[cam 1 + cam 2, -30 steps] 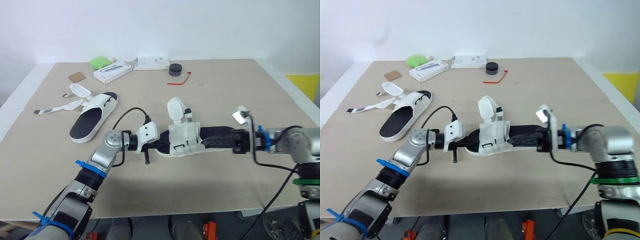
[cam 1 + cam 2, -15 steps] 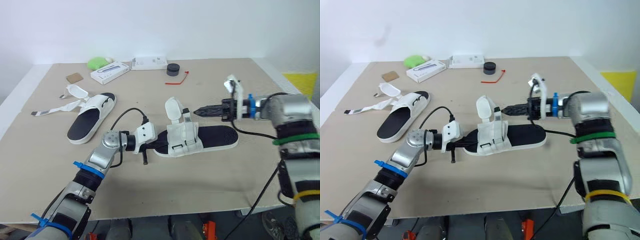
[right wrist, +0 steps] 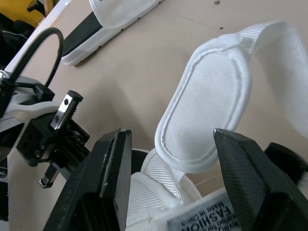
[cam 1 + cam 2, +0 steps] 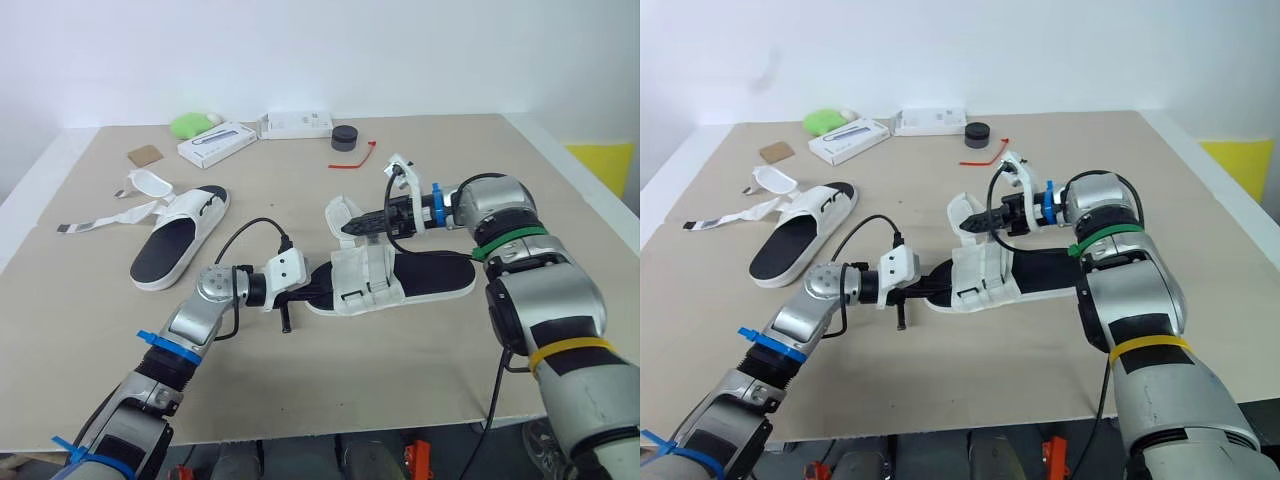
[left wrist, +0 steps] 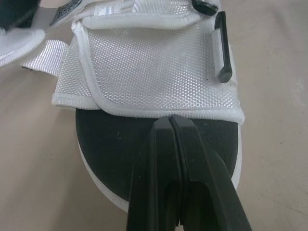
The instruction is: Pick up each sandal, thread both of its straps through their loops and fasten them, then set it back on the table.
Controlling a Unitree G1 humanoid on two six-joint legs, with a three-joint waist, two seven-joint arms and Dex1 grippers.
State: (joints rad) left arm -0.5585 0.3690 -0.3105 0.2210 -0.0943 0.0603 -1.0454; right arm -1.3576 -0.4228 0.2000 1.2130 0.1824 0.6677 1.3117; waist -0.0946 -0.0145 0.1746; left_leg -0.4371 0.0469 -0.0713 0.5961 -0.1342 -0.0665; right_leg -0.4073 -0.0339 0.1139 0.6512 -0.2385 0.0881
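Sandal [image 4: 440, 276] flap [image 3: 202, 106] between parted right fingers [image 3: 109, 173]; left fingers [image 5: 156, 173] closed.

Right gripper [image 4: 352, 227], off the heel of the black-soled white sandal [image 4: 430, 278], now reaches its raised white padded strap flap [image 3: 207, 101], fingers [image 3: 113, 163] spread astride it.

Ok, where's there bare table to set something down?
Bare table along the near edge, in front of the middle sandal, and the far right corner beyond the red tie. Crowded: the far edge by the white box and black puck, and the left sandal with loose straps.
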